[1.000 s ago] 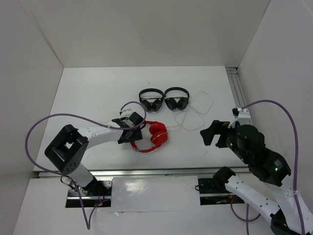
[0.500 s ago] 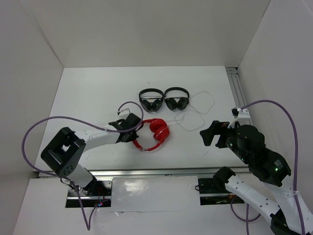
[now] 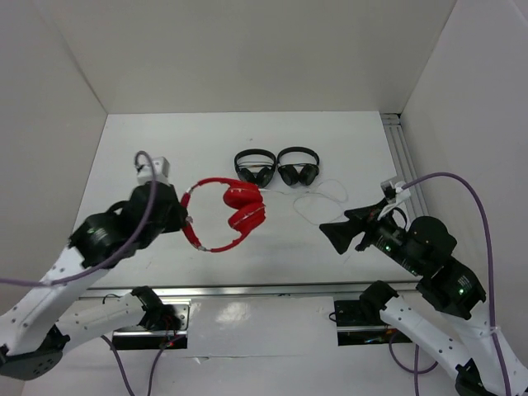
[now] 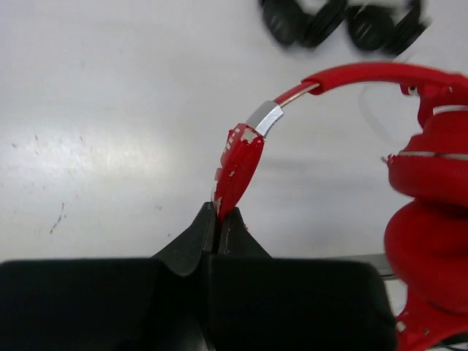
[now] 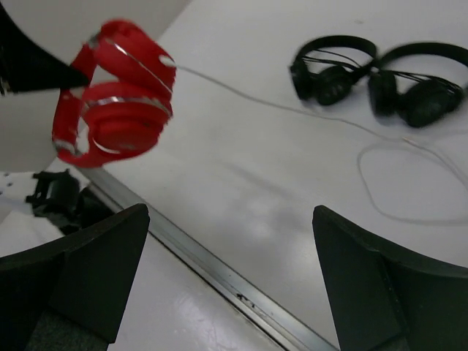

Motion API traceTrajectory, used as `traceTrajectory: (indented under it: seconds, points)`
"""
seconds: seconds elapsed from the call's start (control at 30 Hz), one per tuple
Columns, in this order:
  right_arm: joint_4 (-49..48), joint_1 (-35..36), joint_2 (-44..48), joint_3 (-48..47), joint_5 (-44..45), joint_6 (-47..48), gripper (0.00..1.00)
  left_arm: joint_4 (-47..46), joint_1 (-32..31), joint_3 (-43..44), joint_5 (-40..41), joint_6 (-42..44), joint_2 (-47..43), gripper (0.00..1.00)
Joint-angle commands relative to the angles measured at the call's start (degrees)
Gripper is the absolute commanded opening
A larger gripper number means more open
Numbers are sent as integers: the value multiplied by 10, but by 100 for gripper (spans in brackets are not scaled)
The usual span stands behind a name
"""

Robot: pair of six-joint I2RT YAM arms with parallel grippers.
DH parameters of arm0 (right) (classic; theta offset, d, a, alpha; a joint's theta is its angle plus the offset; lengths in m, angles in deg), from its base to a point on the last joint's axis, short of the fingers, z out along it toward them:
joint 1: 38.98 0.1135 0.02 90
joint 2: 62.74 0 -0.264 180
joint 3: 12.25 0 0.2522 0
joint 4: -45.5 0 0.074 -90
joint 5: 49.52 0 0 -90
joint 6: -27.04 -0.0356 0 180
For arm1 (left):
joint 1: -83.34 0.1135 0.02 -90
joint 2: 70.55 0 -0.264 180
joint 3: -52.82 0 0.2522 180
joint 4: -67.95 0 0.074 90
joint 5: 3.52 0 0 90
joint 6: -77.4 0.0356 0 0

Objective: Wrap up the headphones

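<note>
Lifted clear of the worktop [image 3: 148,148] since a second ago, the headphones [image 3: 231,213] hang by their headband from the clamped left end effector [image 4: 218,223], right of it; the right end effector [image 3: 342,231], wide open, should probably catch the trailing cable [image 5: 292,110] to start winding.

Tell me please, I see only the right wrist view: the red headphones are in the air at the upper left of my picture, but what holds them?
Observer: The left gripper, shut on the headband of the red headphones, beside its silver slider.
Operator: Where does my right gripper stand?
Observer: From above, the right gripper hovers open on the near side of the white cable loops, holding nothing.
</note>
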Motion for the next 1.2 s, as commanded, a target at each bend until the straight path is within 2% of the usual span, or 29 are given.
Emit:
traceTrajectory:
  seconds: [0.0, 0.03, 0.17, 0.27, 0.43, 0.8, 1.03, 1.17]
  points:
    - [-169, 4, 23, 43, -180, 39, 100, 98, -1, 122, 32, 88, -42, 0]
    - [-192, 4, 29, 54, -201, 39, 100, 117, -1, 182, 32, 101, -42, 0]
    - [-312, 4, 9, 95, -282, 45, 100, 158, -1, 296, -38, 164, -42, 0]
    - [-345, 4, -26, 95, -334, 50, 100, 158, -1, 349, -82, 196, -42, 0]
    - [-370, 4, -53, 89, -379, 61, 100, 181, -1, 368, -69, 206, -36, 0]
    - [-365, 4, -47, 111, -477, 61, 100, 152, -1, 356, -118, 206, -50, 0]
    - [-360, 4, -47, 111, -491, 61, 100, 158, -7, 374, -103, 187, -37, 0]
    - [-403, 4, -52, 125, -480, 55, 100, 158, -7, 374, -103, 182, -32, 0]
